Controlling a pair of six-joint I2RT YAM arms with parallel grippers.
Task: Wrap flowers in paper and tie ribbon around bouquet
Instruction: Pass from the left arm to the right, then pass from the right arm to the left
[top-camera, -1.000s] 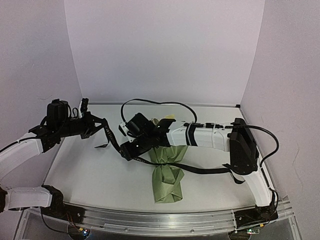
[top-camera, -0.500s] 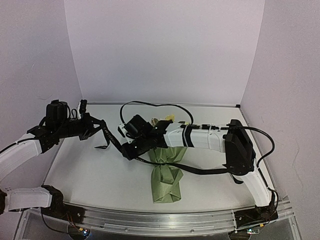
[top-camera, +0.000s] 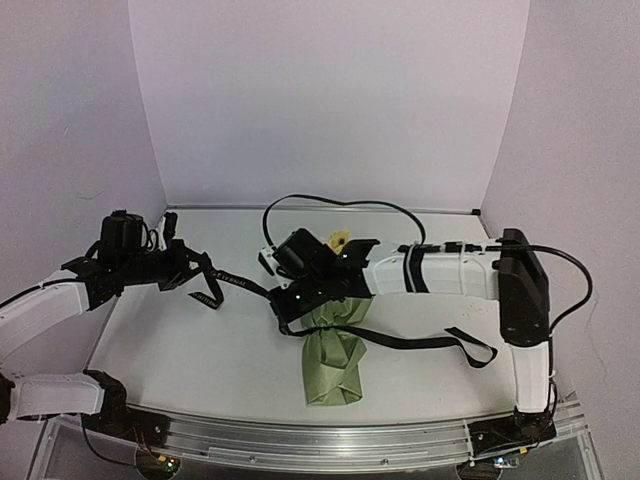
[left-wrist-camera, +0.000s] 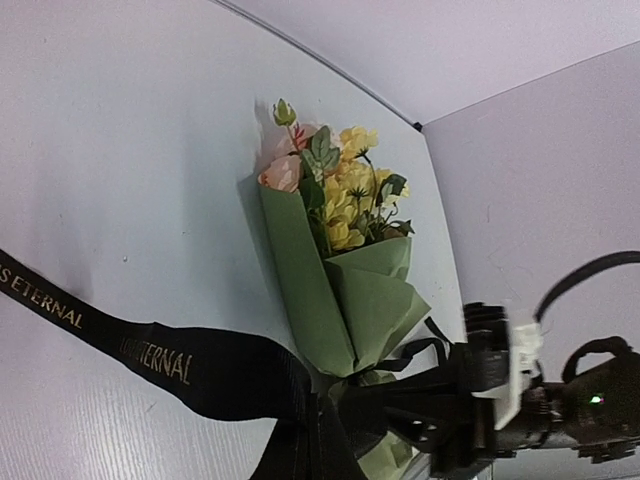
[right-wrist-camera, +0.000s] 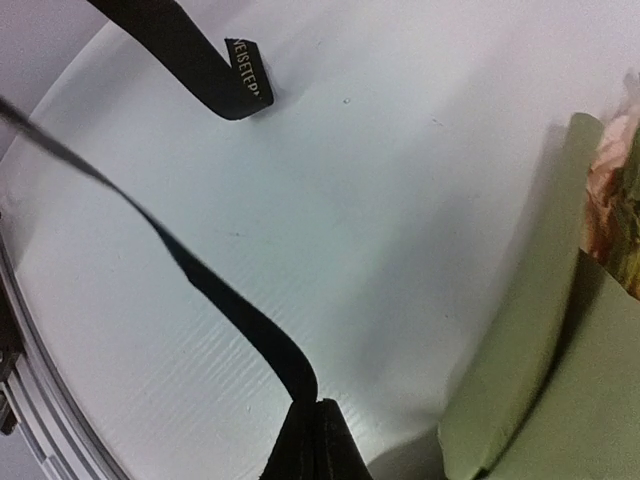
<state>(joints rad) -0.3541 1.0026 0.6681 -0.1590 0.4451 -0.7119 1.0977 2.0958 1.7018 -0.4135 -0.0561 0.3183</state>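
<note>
The bouquet lies near the table's middle, a cone of olive-green paper (top-camera: 335, 355) with its flowers (top-camera: 341, 240) pointing to the back wall. In the left wrist view the yellow and cream flowers (left-wrist-camera: 340, 190) rise out of the paper (left-wrist-camera: 330, 290). The black lettered ribbon (top-camera: 235, 283) runs taut from my left gripper (top-camera: 192, 272) to the bouquet's neck. My left gripper (left-wrist-camera: 310, 445) is shut on the ribbon (left-wrist-camera: 150, 350). My right gripper (top-camera: 288, 305) sits left of the neck. In its own view the right gripper (right-wrist-camera: 318, 415) is shut on a ribbon (right-wrist-camera: 200, 290) strand beside the paper (right-wrist-camera: 530, 400).
A loose ribbon tail (top-camera: 430, 343) trails right across the table under the right forearm, and another free end (right-wrist-camera: 240, 90) curls up. A black cable (top-camera: 330, 203) arches over the right wrist. An aluminium rail (top-camera: 350, 440) edges the front, and pale walls close in the other sides.
The right gripper has closed on a ribbon strand left of the bouquet's neck and its arm has shifted right. The left gripper stayed shut and moved slightly forward, with the ribbon drawn tauter.
</note>
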